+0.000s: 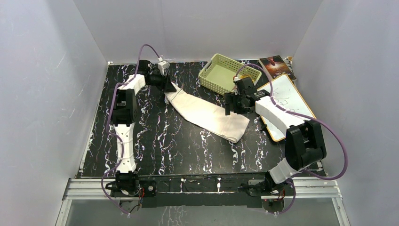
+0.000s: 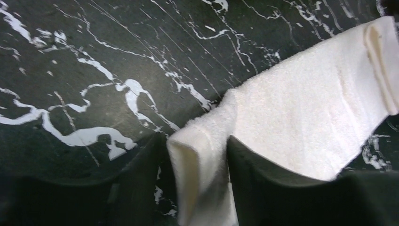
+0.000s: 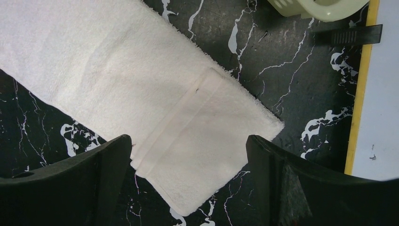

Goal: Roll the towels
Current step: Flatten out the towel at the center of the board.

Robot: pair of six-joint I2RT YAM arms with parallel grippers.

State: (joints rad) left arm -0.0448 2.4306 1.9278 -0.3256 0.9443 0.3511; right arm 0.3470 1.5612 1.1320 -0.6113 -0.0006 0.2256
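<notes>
**Item 1: cream-white towel** point(image 1: 207, 115). It lies flat on the black marbled table point(image 1: 164, 150), in front of the basket point(image 1: 211, 82) and left of the orange-rimmed board point(image 1: 289, 96). In the top view its long axis runs from 10 o'clock to 4 o'clock. The hemmed short end is at 4 o'clock. The 10 o'clock end is bunched up into a standing fold.

**Item 2: left gripper** point(image 1: 167, 85). It sits at the towel's 10 o'clock end. In the wrist view the raised fold stands between its two fingers. A dark sliver shows beside one finger, so I cannot tell whether it pinches the cloth or only flanks it.

**Item 3: right gripper** point(image 1: 230, 104). Its jaws are spread wide and hold nothing. It hovers above the towel near the 4 o'clock end. In the wrist view the hem band lies between its fingers and the cloth runs off toward 10 o'clock.

**Item 4: second towel.** It shows in no view.

**Note.** A roll would probably travel along the long axis, starting from a short end. The left arm is the nearer, since it is already in the cloth, while the right stands above its end.
</notes>
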